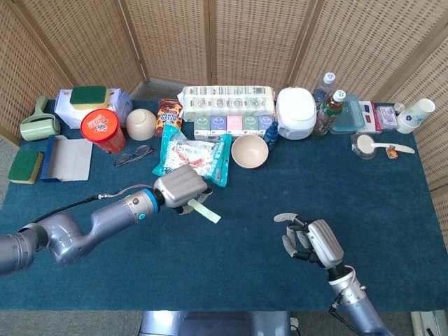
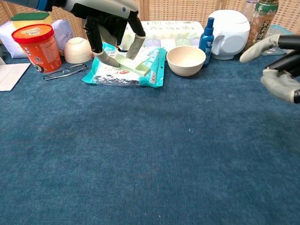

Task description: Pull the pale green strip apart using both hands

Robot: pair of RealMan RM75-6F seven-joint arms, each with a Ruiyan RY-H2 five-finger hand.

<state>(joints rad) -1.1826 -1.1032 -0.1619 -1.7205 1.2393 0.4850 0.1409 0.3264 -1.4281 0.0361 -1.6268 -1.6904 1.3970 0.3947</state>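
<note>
1. Pale green strip [image 1: 204, 211] sticks out from under the left hand [image 1: 180, 187], left of centre in the head view, angled down to the right above the blue desk [image 1: 252, 196].
2. In the chest view the strip [image 2: 132, 65] sits at upper left, pinched by the left hand's [image 2: 112, 28] fingertips [image 2: 136, 47], in front of a teal packet [image 2: 123, 70].
3. Left hand is grasping the strip at one end; the other end is free.
4. Right hand [image 1: 312, 241] is in the lower right of the head view, well apart from the strip, fingers spread and holding nothing.
5. In the chest view the right hand [image 2: 276, 65] shows at the right edge, thumb and fingers parted.
6. A beige bowl [image 1: 250, 151] stands just right of the packet, with a red tub [image 1: 102, 130] and glasses [image 1: 133, 154] toward the upper left.
</note>
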